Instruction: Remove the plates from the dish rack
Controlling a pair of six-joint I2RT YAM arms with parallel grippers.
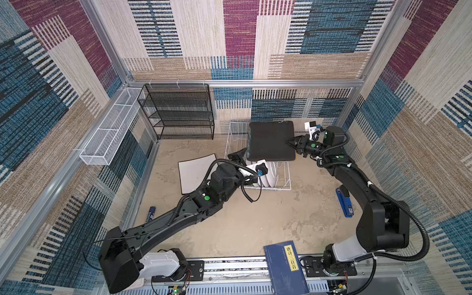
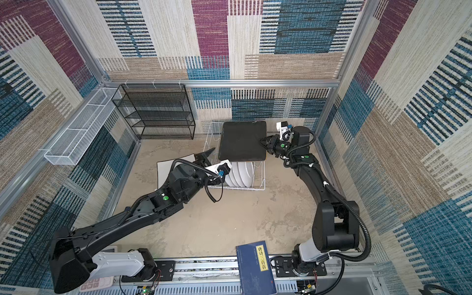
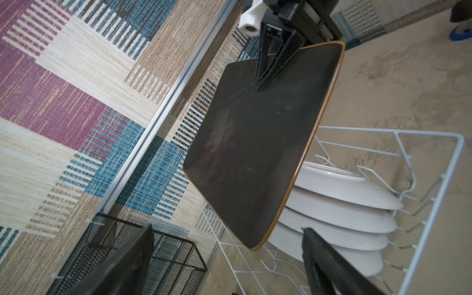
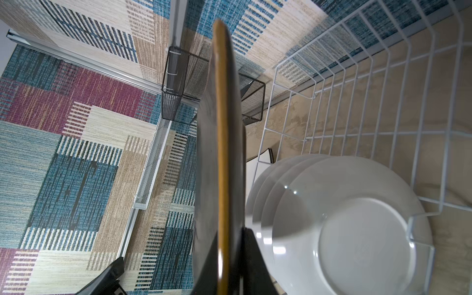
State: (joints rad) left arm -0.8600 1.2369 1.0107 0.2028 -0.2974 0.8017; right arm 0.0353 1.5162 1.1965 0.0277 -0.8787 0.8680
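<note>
Right end effector (image 1: 292,143) is clamped on the right-hand edge of the black square plate with an ochre rim (image 1: 270,140); both fingers are on the plate in the right wrist view. The plate sits raised over the far part of the white thin-wire dish rack (image 1: 229,138), its broad face turned up toward the top views. Whether its lower edge touches the wires cannot be told.

Left end effector (image 1: 237,155) hovers at the rack's left side, its fingers spread wide and holding nothing, as the left wrist view confirms.

Four round white plates (image 3: 344,194) stand on edge, packed together, in the near end of the rack. One large white square plate (image 1: 194,173) lies flat on the sandy table (image 1: 229,224), just left of the rack and partly under the left arm.

Also on the table are a blue hardcover book (image 1: 286,268) at the front edge and a blue stapler (image 1: 344,204) near the right arm. A black mesh shelf unit (image 1: 178,112) stands at the back wall.
</note>
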